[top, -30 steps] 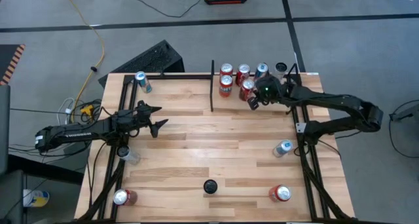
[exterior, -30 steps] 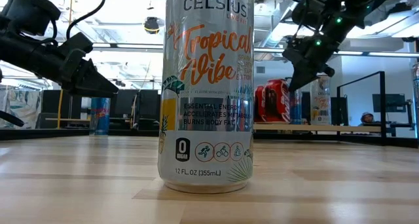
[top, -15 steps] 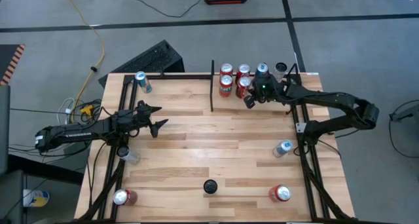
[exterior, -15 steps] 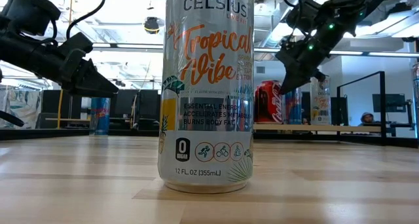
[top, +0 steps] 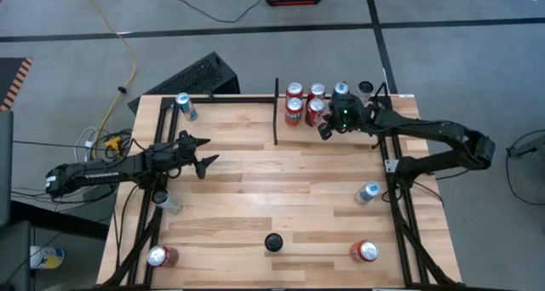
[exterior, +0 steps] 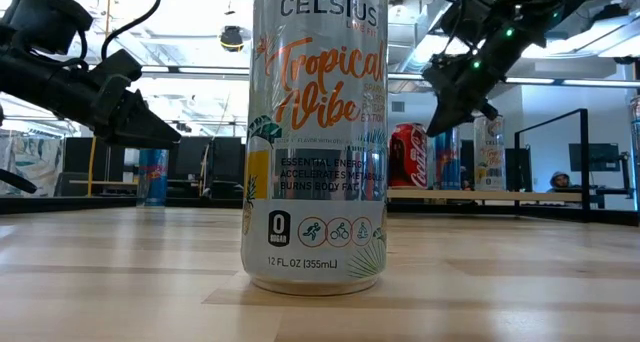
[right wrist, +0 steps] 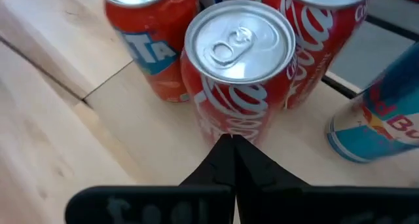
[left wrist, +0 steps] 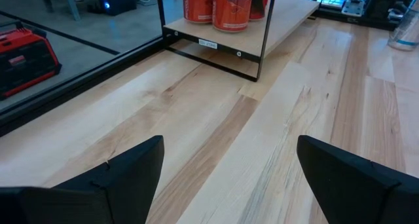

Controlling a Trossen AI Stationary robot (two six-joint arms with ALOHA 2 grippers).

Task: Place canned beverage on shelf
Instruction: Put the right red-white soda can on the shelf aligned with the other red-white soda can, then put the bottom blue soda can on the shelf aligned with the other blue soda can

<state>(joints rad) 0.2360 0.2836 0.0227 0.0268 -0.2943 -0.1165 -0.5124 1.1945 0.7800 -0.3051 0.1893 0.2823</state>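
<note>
Wooden counter [top: 281, 189]: on the far-right shelf [top: 336, 131], the right tool [top: 324, 131], fingers pressed together, has nudged the red cola can [right wrist: 239, 73] back into its row; left tool [top: 203, 155] waits spread

Right arm backs off the shelved cola can

The right gripper [top: 324, 129], fingers pressed together, has lifted slightly and drawn back; the red cola can [top: 317, 109] it nudged now stands upright on the shelf [top: 336, 131] among the others.
</note>
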